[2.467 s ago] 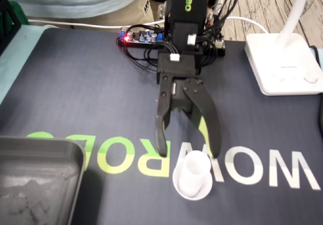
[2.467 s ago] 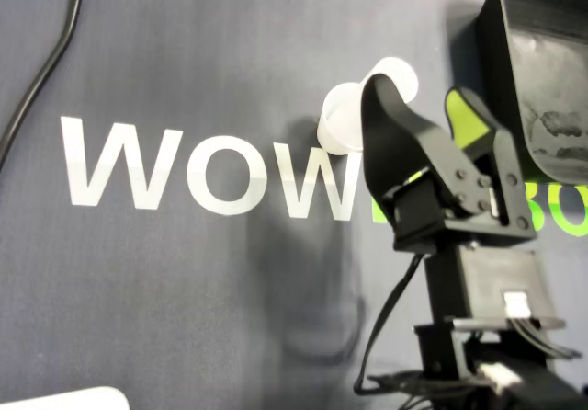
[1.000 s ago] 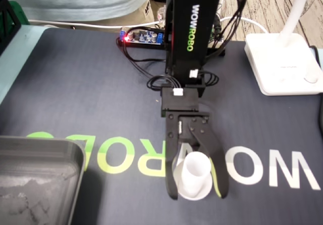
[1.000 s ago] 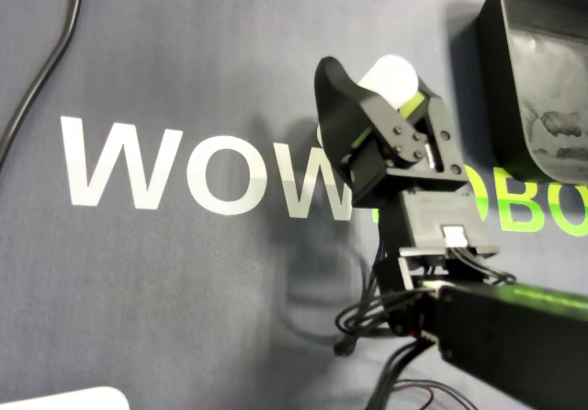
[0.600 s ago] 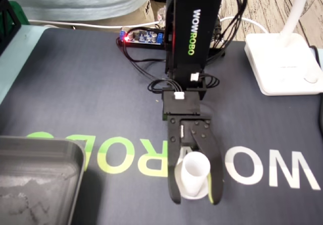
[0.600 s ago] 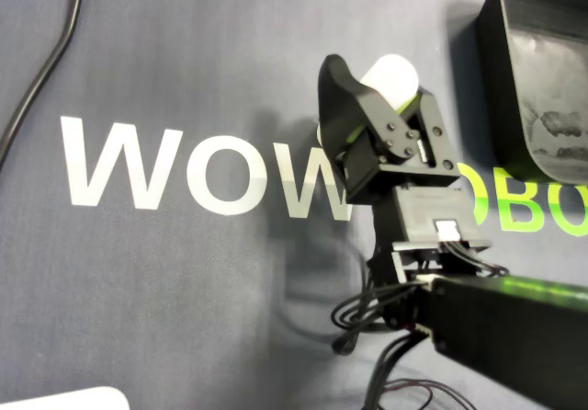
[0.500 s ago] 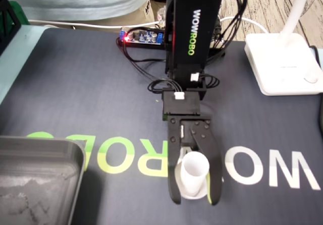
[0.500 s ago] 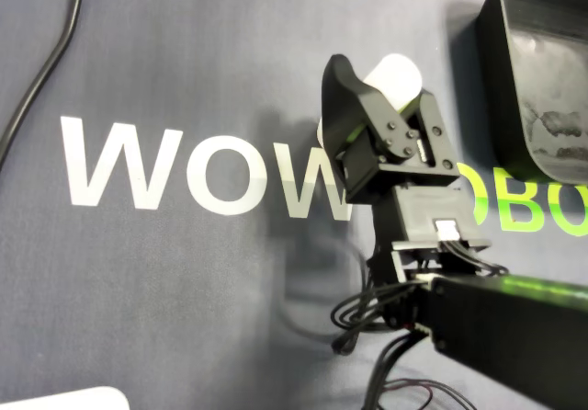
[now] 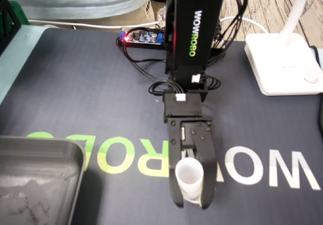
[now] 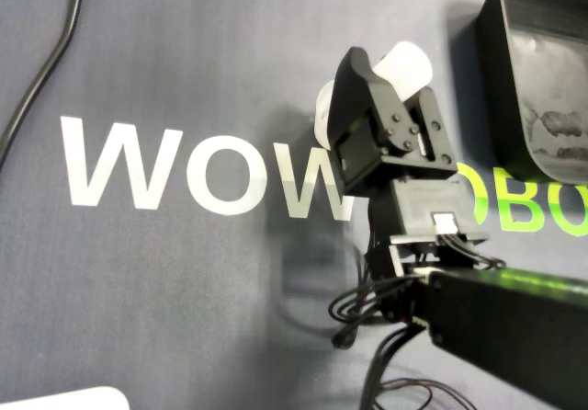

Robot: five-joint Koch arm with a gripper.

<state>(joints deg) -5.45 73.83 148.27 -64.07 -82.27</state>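
Note:
A small white cup stands on the dark mat over the WOWROBO lettering, in front of the arm. My black gripper reaches forward around it, and its two jaws press against the cup's left and right sides. In the overhead view the cup sticks out beyond the gripper, and the jaws hide most of its body. A grey tray sits at the lower left in the fixed view, and the same tray shows at the upper right in the overhead view.
A white lamp base stands at the right of the mat. A circuit board with a red light and loose wires lie behind the arm. A black cable crosses the mat's corner. Someone in a light shirt stands behind the table.
The gripper moved mostly forward around the cup with jaws wide, then the jaws closed in until they touch its sides. The cup has shifted slightly with the gripper.

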